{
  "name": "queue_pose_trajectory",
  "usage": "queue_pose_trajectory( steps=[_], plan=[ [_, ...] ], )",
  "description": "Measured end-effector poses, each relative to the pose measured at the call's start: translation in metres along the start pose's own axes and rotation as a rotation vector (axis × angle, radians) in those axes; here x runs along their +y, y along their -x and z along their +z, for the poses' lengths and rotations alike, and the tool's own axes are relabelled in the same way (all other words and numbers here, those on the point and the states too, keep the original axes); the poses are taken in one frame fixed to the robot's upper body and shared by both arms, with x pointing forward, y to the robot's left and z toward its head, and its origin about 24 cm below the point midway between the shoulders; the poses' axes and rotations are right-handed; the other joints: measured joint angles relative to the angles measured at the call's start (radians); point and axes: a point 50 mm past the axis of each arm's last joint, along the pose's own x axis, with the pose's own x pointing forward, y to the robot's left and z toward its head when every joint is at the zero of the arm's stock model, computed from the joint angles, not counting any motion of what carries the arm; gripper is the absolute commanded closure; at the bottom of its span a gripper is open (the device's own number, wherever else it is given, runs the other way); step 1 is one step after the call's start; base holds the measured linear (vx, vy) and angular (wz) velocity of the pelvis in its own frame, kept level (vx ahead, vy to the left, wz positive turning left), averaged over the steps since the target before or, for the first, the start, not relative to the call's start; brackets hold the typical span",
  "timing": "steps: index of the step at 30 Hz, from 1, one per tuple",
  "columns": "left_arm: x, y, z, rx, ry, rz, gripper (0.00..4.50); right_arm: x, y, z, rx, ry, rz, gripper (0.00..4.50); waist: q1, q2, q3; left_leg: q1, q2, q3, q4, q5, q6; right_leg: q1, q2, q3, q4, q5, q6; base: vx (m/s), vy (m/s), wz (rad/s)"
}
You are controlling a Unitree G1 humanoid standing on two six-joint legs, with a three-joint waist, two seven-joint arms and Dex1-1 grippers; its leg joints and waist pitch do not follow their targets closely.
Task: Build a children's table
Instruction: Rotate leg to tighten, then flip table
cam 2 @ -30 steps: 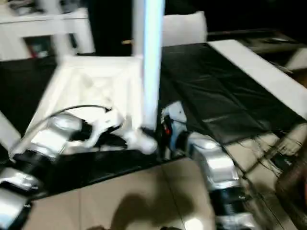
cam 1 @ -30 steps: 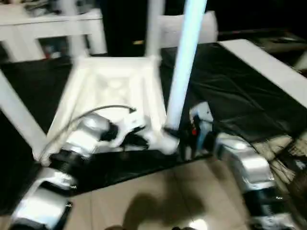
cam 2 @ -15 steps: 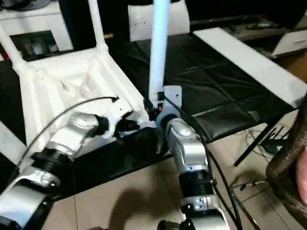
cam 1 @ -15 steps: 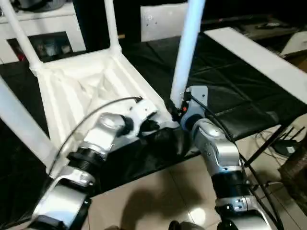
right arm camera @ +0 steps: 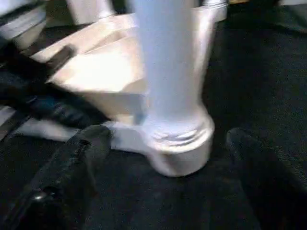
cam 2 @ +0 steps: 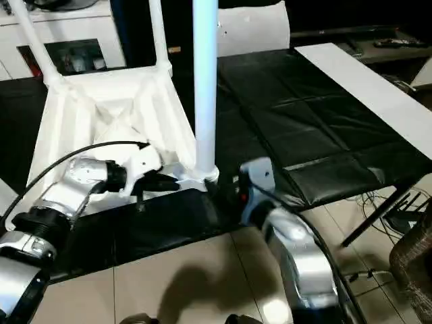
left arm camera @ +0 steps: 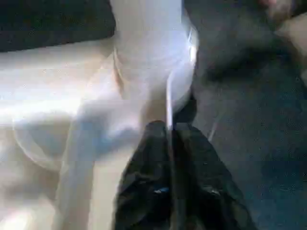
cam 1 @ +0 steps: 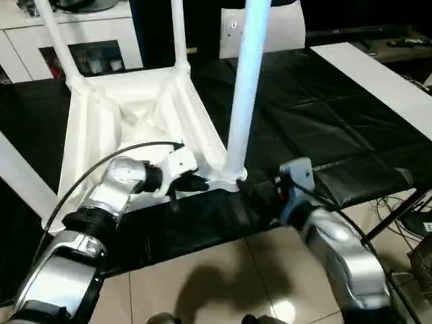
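Upturned table top (cam 1: 135, 115) lies on the black mat; left gripper (cam 1: 191, 183) appears pinched on its rim, right gripper (right arm camera: 158, 163) spread around the leg (cam 1: 243, 88), which could tilt if nudged.

Black padded surface (cam 1: 317, 128) over tiled floor (cam 1: 223, 283), bearing upturned white table top (cam 1: 135, 115) with upright legs.

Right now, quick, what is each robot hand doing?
Left gripper: closed, fingertips against the table top beside the near corner socket.
Right gripper: open, fingers either side of that socket, not gripping it.
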Motion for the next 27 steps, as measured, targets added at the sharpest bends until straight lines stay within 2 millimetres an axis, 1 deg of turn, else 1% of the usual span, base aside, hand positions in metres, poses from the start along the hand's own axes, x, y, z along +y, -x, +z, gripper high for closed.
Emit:
queue_pose_trajectory(
  steps=[1,2,3,4,5,7,9,10,11,12,13,14,15,16,17,18,19,20,21,22,23,24,25,26,27],
  plan=[
    [0.005,0.004,0.008,-0.042,-0.011,0.021,3.90,0.002,0.002,0.000,0.007,0.004,0.011,0.00,0.003,0.000,0.000,0.005,0.000,0.001,0.000,0.000,0.000,0.003,0.000,0.002,0.000,0.000,0.000,0.000,0.000,0.00],
    [0.008,0.007,0.014,-0.082,-0.019,0.040,3.67,0.004,0.003,0.000,0.006,0.011,0.016,0.00,0.006,0.000,0.000,0.009,0.000,0.003,-0.002,0.000,0.000,0.005,0.000,0.004,0.000,0.000,0.000,0.000,0.000,0.00],
    [0.009,0.009,0.021,-0.131,-0.010,0.069,3.67,0.006,0.005,0.001,0.008,0.015,0.014,0.00,0.008,0.000,0.000,0.013,-0.001,0.004,-0.003,-0.001,0.000,0.008,0.000,0.005,0.000,-0.001,0.001,0.000,0.000,0.00],
    [0.009,0.011,0.027,-0.194,0.011,0.112,3.67,0.010,0.006,0.001,0.015,0.014,0.013,0.00,0.008,0.000,0.000,0.014,-0.001,0.007,-0.004,-0.002,-0.001,0.012,0.000,0.007,-0.001,-0.001,0.002,0.000,0.000,0.00],
    [0.008,0.012,0.028,-0.226,0.037,0.144,3.56,0.012,0.006,0.002,0.027,0.013,0.016,0.00,0.007,0.001,0.000,0.016,-0.001,0.008,-0.004,-0.002,-0.002,0.013,0.000,0.007,-0.002,-0.002,0.003,0.000,0.000,0.00],
    [-0.003,0.011,0.025,-0.285,0.116,0.217,3.35,0.014,0.008,0.002,0.048,0.016,0.028,0.00,0.000,0.000,-0.001,0.017,-0.001,0.010,-0.005,-0.002,-0.001,0.015,0.000,0.007,-0.005,-0.001,0.004,0.000,0.000,0.00],
    [-0.022,0.008,0.012,-0.309,0.207,0.277,3.19,0.015,0.009,0.003,0.051,0.028,0.041,0.00,-0.012,-0.003,-0.002,0.016,0.000,0.010,-0.005,-0.003,-0.001,0.015,0.001,0.007,-0.009,0.000,0.006,0.000,0.000,0.00],
    [-0.030,0.006,0.005,-0.309,0.252,0.299,3.19,0.015,0.009,0.003,0.052,0.031,0.046,0.00,-0.018,-0.004,-0.002,0.015,0.000,0.009,-0.005,-0.002,0.000,0.015,0.002,0.007,-0.012,0.000,0.007,0.000,0.000,0.00],
    [-0.036,0.009,0.003,-0.317,0.287,0.349,3.19,0.016,0.008,0.003,0.050,0.030,0.051,0.00,-0.021,-0.004,-0.002,0.015,0.001,0.008,-0.005,-0.002,0.000,0.014,0.003,0.006,-0.015,0.001,0.008,0.000,0.000,0.00],
    [-0.041,0.010,0.003,-0.331,0.315,0.397,2.99,0.017,0.008,0.002,0.051,0.028,0.052,0.00,-0.024,-0.004,-0.002,0.014,0.001,0.009,-0.005,-0.002,0.000,0.014,0.003,0.006,-0.017,0.002,0.009,0.000,0.000,0.00],
    [-0.048,0.014,0.005,-0.367,0.342,0.477,2.87,0.018,0.008,0.003,0.048,0.026,0.053,0.00,-0.040,0.000,-0.002,-0.003,-0.006,-0.016,-0.001,-0.003,0.001,0.023,-0.006,-0.017,-0.020,0.003,0.010,0.000,0.000,0.00],
    [-0.051,0.015,0.010,-0.387,0.349,0.511,2.80,0.018,0.007,0.002,0.048,0.025,0.052,0.00,-0.047,0.000,-0.002,-0.011,-0.007,-0.035,0.002,-0.001,0.001,0.028,-0.005,-0.026,-0.020,0.002,0.011,-0.013,-0.026,0.49],
    [-0.055,0.020,0.013,-0.407,0.354,0.561,2.81,0.020,0.006,0.003,0.045,0.027,0.061,0.00,-0.052,-0.001,-0.002,-0.014,-0.011,-0.053,0.003,0.000,0.000,0.033,0.000,-0.026,-0.017,-0.001,0.011,-0.013,-0.026,0.49],
    [-0.062,0.026,0.013,-0.414,0.368,0.624,2.81,0.022,0.005,0.003,0.043,0.028,0.070,0.00,-0.060,0.000,-0.001,-0.013,-0.017,-0.078,0.003,0.001,-0.002,0.041,0.009,-0.015,0.004,-0.015,0.011,0.020,-0.069,0.64],
    [-0.067,0.030,0.012,-0.403,0.376,0.665,2.70,0.023,0.005,0.003,0.041,0.027,0.076,0.00,-0.068,-0.003,0.000,-0.010,-0.025,-0.095,0.003,0.003,-0.006,0.041,0.019,0.005,0.030,-0.035,0.002,0.075,-0.119,0.71],
    [-0.072,0.033,0.010,-0.385,0.386,0.697,2.51,0.024,0.004,0.003,0.042,0.029,0.084,0.00,-0.073,-0.012,-0.001,-0.006,-0.031,-0.112,0.003,0.007,-0.012,0.041,0.029,0.030,0.059,-0.060,-0.004,0.075,-0.119,0.71],
    [-0.077,0.037,0.005,-0.358,0.408,0.732,2.51,0.026,0.004,0.003,0.045,0.031,0.093,0.00,-0.071,-0.020,0.001,-0.008,-0.037,-0.131,0.002,0.010,-0.018,0.042,0.037,0.044,0.083,-0.087,-0.012,0.063,-0.197,0.84],
    [-0.083,0.039,0.002,-0.341,0.432,0.756,2.40,0.027,0.004,0.003,0.047,0.036,0.103,0.00,-0.066,-0.036,-0.005,-0.010,-0.041,-0.138,0.001,0.010,-0.017,0.042,0.040,0.040,0.089,-0.099,-0.018,0.009,-0.232,0.76],
    [-0.089,0.038,0.001,-0.334,0.456,0.764,2.40,0.027,0.005,0.004,0.045,0.047,0.108,0.00,-0.046,-0.042,-0.005,-0.011,-0.041,-0.124,0.033,-0.010,0.017,0.041,0.036,0.021,0.088,-0.107,-0.019,0.009,-0.232,0.76],
    [-0.098,0.034,-0.002,-0.317,0.481,0.767,2.40,0.026,0.007,0.004,0.052,0.056,0.112,0.00,-0.027,-0.046,-0.006,-0.028,-0.041,-0.083,0.080,-0.022,0.045,0.044,0.031,0.011,0.087,-0.110,-0.019,0.027,-0.201,0.50],
    [-0.103,0.031,-0.002,-0.299,0.483,0.759,2.34,0.025,0.008,0.004,0.056,0.061,0.113,0.00,-0.011,-0.050,-0.007,-0.029,-0.050,-0.065,0.100,-0.026,0.053,0.042,0.025,0.004,0.087,-0.111,-0.017,0.021,-0.152,0.46],
    [-0.105,0.027,-0.002,-0.282,0.476,0.756,2.06,0.024,0.008,0.004,0.058,0.064,0.112,0.00,0.003,-0.052,-0.007,-0.029,-0.067,-0.056,0.110,-0.028,0.057,0.038,0.019,-0.002,0.086,-0.111,-0.017,0.021,-0.152,0.46],
    [-0.108,0.027,-0.002,-0.262,0.468,0.766,2.00,0.024,0.009,0.004,0.061,0.068,0.117,0.00,0.013,-0.052,-0.008,-0.032,-0.079,-0.056,0.123,-0.035,0.067,0.037,0.013,-0.016,0.086,-0.110,-0.015,-0.007,-0.091,0.54],
    [-0.111,0.028,-0.004,-0.236,0.472,0.797,1.99,0.025,0.009,0.003,0.064,0.068,0.124,0.00,0.028,-0.049,-0.009,-0.024,-0.083,-0.057,0.130,-0.045,0.076,0.032,0.012,-0.014,0.088,-0.112,-0.018,-0.017,-0.028,0.26],
    [-0.112,0.030,-0.006,-0.221,0.475,0.819,1.94,0.025,0.009,0.004,0.062,0.067,0.125,0.00,0.040,-0.044,-0.008,-0.021,-0.081,-0.061,0.120,-0.052,0.079,0.031,0.012,-0.015,0.087,-0.110,-0.022,-0.017,-0.028,0.26]
  ],
)
